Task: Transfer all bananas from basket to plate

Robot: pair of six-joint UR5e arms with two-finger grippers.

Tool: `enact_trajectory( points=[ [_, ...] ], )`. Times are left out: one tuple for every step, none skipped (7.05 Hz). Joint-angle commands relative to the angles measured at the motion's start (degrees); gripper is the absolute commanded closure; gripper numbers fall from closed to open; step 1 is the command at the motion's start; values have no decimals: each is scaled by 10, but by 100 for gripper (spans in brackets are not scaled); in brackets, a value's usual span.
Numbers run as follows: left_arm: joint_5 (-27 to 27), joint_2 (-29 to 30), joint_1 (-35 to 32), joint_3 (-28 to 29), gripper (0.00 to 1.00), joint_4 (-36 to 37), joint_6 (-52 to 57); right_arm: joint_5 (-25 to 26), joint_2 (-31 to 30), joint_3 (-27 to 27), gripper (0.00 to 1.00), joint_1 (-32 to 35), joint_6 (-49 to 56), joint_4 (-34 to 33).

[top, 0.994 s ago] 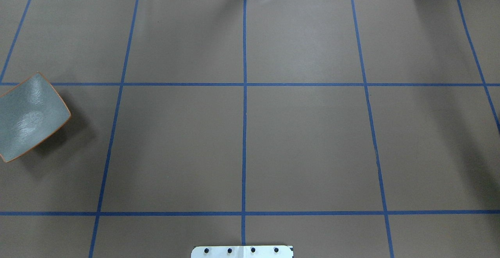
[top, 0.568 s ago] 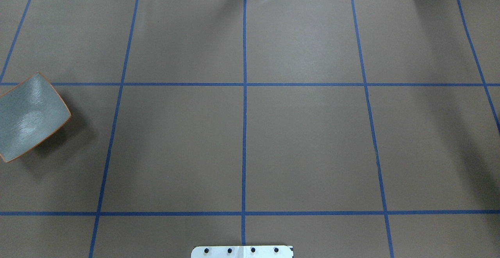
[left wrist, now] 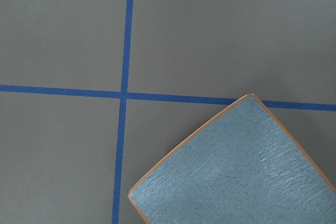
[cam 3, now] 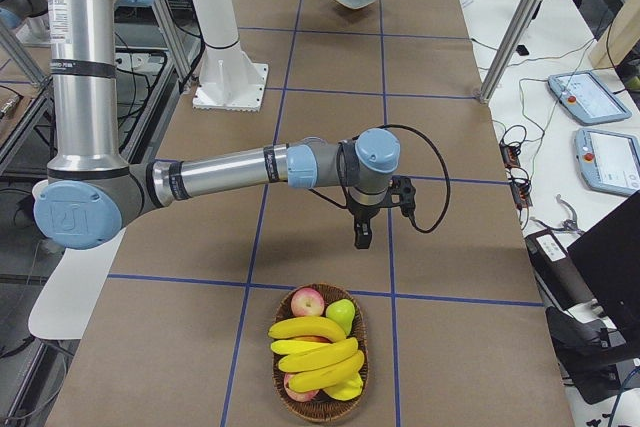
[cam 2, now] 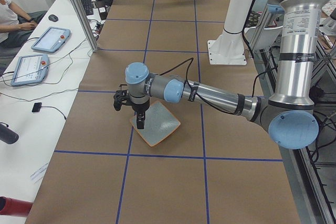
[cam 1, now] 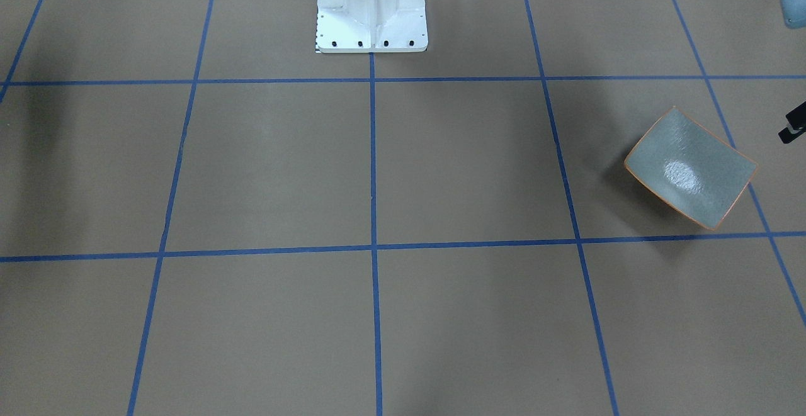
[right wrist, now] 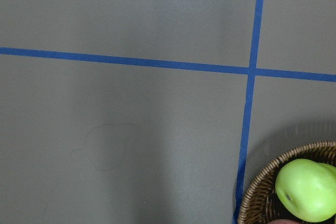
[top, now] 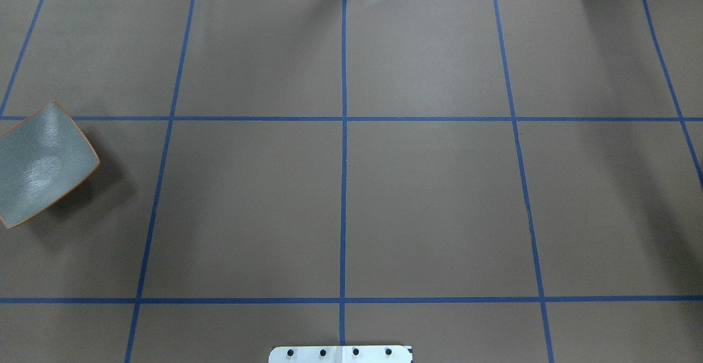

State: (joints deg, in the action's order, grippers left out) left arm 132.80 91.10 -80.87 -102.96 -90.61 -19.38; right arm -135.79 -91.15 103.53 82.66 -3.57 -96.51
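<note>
Right, bananas are piled in the basket at the table's right end, on top of apples. Likely light, glossy and slippery, easily bruised; take the top one across its middle. Plate is bare at the far left end. Right gripper hovers near the basket, left gripper over the plate. Can't tell how wide either stands.
</note>
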Motion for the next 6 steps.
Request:
enact_trajectory(
  points=[
    [2, 1, 4, -2, 1, -10, -2, 3, -3, 10, 0, 0, 2, -1],
    [18, 0, 11, -2, 1, -20, -3, 3, -30, 7, 0, 0, 17, 15],
    [25, 0, 15, -1, 1, -26, 1, 12, -38, -9, 0, 0, 32, 49],
    [26, 1, 15, -1, 1, -26, -1, 44, -45, -11, 0, 6, 56, 54],
    [26, 0, 19, -1, 1, -25, -2, 66, -47, -21, 1, 27, 113, 53],
    [26, -1, 19, 0, 0, -25, -2, 70, -44, -49, 1, 46, 169, 54]
  ],
)
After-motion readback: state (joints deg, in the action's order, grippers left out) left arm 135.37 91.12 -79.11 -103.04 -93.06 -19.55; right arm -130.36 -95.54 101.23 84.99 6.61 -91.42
